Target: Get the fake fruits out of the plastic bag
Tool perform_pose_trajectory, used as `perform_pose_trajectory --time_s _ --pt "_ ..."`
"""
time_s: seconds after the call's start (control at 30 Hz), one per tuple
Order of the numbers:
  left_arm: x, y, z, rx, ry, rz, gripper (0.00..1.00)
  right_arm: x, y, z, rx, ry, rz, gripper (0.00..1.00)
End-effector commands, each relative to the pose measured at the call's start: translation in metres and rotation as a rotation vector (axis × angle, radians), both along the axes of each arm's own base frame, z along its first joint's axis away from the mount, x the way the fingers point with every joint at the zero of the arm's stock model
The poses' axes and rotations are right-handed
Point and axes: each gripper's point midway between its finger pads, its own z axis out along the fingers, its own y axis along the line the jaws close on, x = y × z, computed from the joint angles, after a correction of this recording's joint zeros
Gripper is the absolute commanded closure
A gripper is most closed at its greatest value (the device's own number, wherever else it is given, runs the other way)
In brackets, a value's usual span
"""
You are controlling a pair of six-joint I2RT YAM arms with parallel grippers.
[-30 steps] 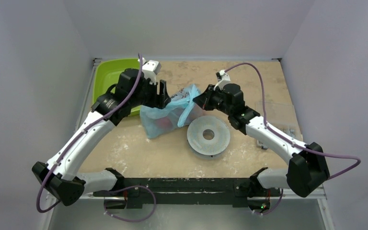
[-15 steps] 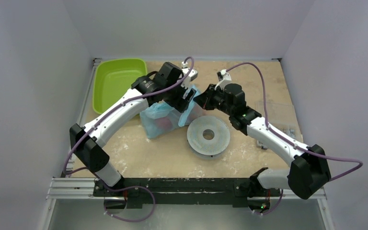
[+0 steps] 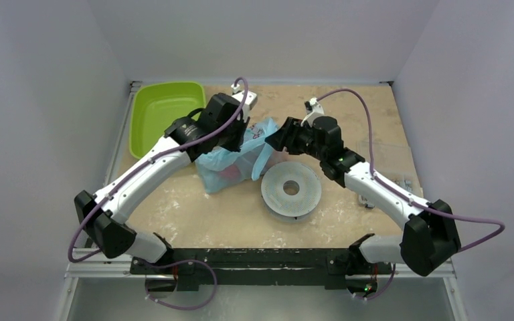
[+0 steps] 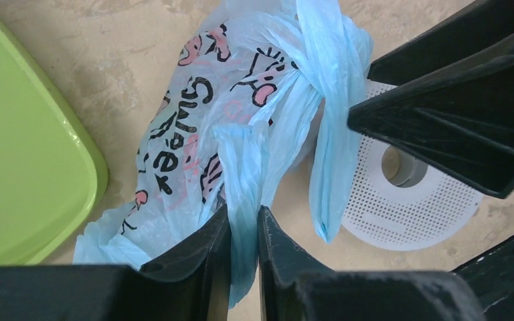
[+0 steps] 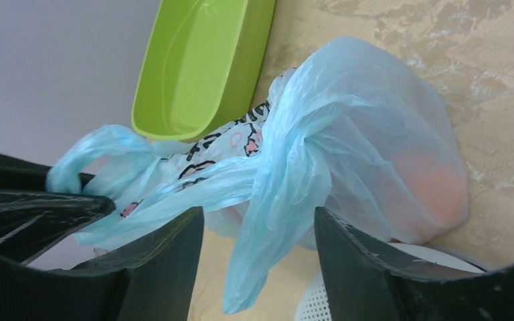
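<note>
Left gripper (image 4: 244,234) has swung in and closed, pinching one handle of the plastic bag (image 3: 224,164), at ten o'clock from the white disc (image 3: 291,189). Right gripper (image 5: 258,247) gapes astride the other handle. Fake fruits (image 5: 432,184) probably inside, blurred. Pull handles apart gently.

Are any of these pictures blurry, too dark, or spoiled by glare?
Top view: evenly lit, sharp, hardly any shadow. Left wrist view: the print on the bag is crisp, but the close black fingers are dark, with little detail. Right wrist view: the bag is in focus, the fruit inside is only an orange haze through the plastic, and there is a soft sheen on the tray.
</note>
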Motion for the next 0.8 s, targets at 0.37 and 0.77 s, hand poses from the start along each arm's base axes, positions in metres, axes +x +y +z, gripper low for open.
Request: perform_pose_trajectory --time_s 0.37,0.77 --pt "-0.02 0.005 0.061 -0.266 -0.106 0.078 1.0 0.015 -0.005 0.001 -0.034 0.003 -0.068 0.32" --pt "-0.035 0.015 0.098 -0.398 -0.147 0.116 1.0 0.012 0.017 0.023 0.061 -0.041 0.006 0.8"
